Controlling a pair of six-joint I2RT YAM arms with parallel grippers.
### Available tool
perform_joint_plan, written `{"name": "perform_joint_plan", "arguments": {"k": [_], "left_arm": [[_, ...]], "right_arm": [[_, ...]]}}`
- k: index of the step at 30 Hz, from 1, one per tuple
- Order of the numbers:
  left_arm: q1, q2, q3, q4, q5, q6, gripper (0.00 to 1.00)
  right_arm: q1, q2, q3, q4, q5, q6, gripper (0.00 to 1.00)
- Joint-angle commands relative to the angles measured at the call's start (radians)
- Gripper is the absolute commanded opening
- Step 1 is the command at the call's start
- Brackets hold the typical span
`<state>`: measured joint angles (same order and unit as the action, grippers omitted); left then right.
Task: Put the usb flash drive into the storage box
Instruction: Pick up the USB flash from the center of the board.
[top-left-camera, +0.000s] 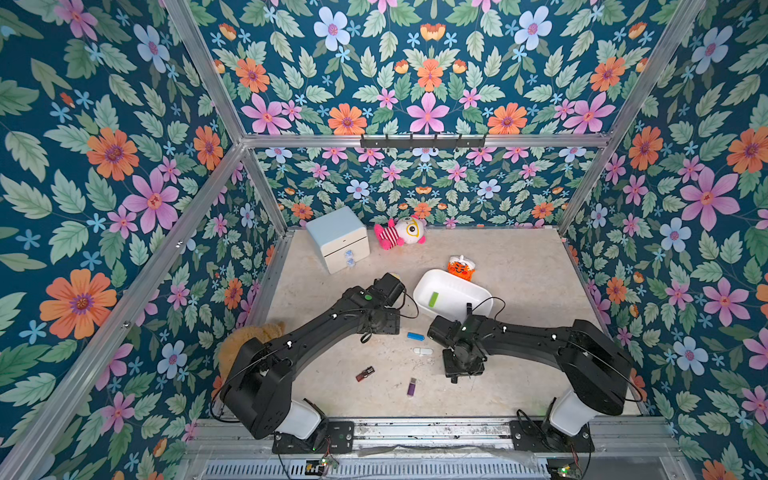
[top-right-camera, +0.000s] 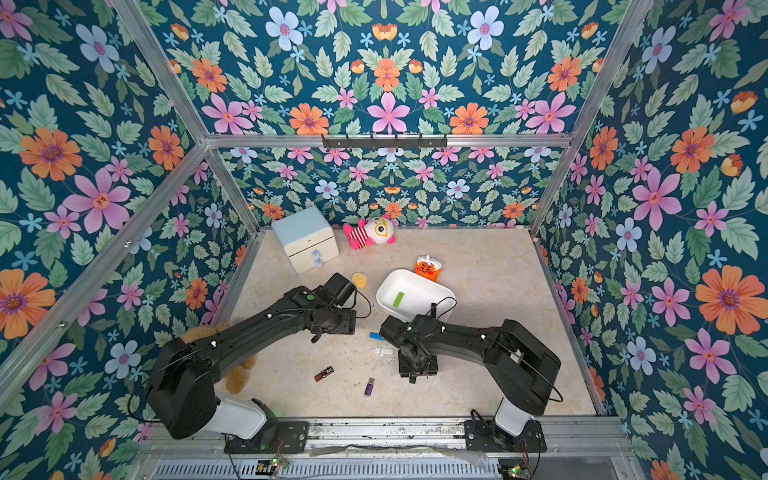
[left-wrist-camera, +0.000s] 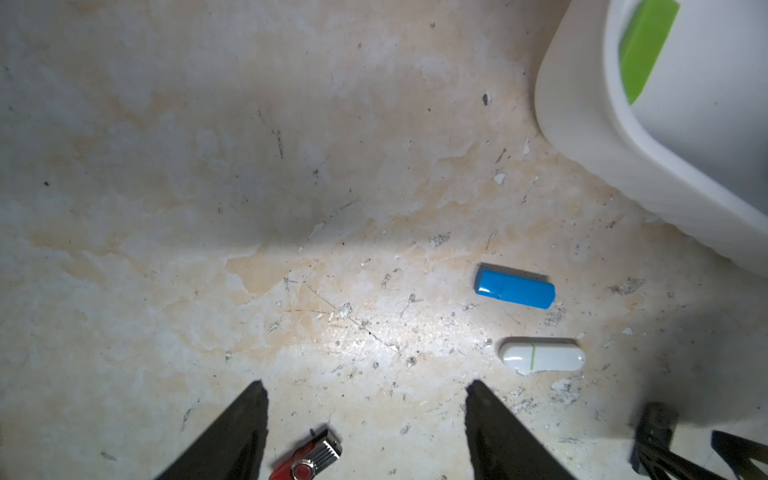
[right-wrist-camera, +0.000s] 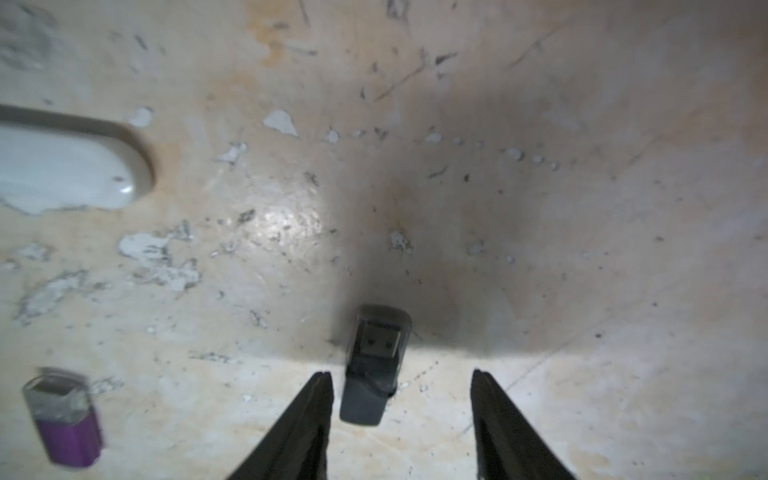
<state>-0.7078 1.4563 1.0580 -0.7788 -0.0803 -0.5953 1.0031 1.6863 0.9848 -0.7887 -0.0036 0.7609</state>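
Two black arms (top-left-camera: 540, 336) reach in from the near rail toward table centre.

Right gripper (right-wrist-camera: 401, 374): pointing down at the table (top-left-camera: 519, 332), jaws apart either side of a grey drive (right-wrist-camera: 372, 374) lying on the surface. The drive is close to one finger with a clear gap to the other, so not clamped. Both top views hide this drive under the wrist.

Left gripper (left-wrist-camera: 366, 384): released, holding nothing, hovering over the table. A red swivel drive (left-wrist-camera: 309, 459) shows on the table between its fingers.

Storage box (top-left-camera: 461, 291): right of centre, just far of the right wrist, with one green drive (top-left-camera: 433, 299) inside, toward its left end.

Loose on the table between the arms:
- blue drive (top-left-camera: 415, 336)
- white drive (top-left-camera: 423, 351), just near of the blue one
- purple drive (top-left-camera: 411, 386), nearest of the lot

Clutter:
- drawer cabinet (top-left-camera: 338, 239), far left
- striped plush (top-left-camera: 399, 235), beside the cabinet
- orange tiger toy (top-left-camera: 460, 268), just beyond the box's far rim
- brown plush (top-left-camera: 245, 340), under the left arm
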Motion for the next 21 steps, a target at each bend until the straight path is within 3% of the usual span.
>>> {"name": "perform_joint_plan", "arguments": {"k": [1,12,21], "left_arm": [[0.001,-0.023,-0.033,0.002,0.004,-0.019,0.78],[-0.001,-0.123,-0.174,0.010,0.040,-0.078,0.76],[-0.009,-0.133,-0.209,0.028,0.071,-0.099,0.75]], "right_arm": [[0.005,0.003,0.001,-0.002,-0.001,0.005,0.56],[0.004,0.013,-0.005,0.009,-0.006,0.005,0.44],[0.005,-0.013,-0.036,0.014,-0.006,0.010,0.15]]}}
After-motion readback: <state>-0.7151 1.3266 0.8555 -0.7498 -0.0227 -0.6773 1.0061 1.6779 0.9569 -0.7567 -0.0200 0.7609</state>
